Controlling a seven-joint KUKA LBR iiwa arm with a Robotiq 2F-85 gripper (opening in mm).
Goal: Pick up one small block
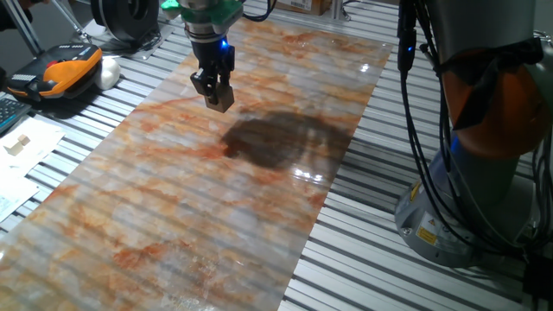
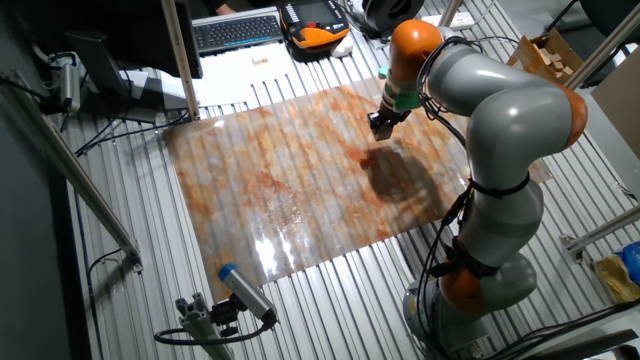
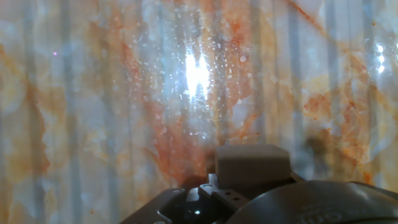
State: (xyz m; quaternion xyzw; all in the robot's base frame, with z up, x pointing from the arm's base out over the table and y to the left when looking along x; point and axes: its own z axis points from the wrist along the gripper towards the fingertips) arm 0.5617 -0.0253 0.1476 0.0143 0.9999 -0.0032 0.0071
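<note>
1. Tan wood shows at the tip of the end effector (image 1: 216, 95): the small block (image 3: 252, 167) appears to be clamped between the narrowed fingers, above the far part of the marbled mat (image 1: 199, 216) and clear of its surface.
2. The lift is judged nearly done. The clamp should be kept firm and the rise kept straight up from the mat, since the block is gripped only at the fingertips and could be twisted out.
3. Nothing is seen on the mat below the block, so no obstruction is judged there.
4. Beyond the mat's far edge an orange device (image 1: 69, 69) and a keyboard (image 2: 235, 30) lie on the desk (image 1: 389, 259). Off the mat's side, cables (image 1: 432, 130) hang by the arm's base.
</note>
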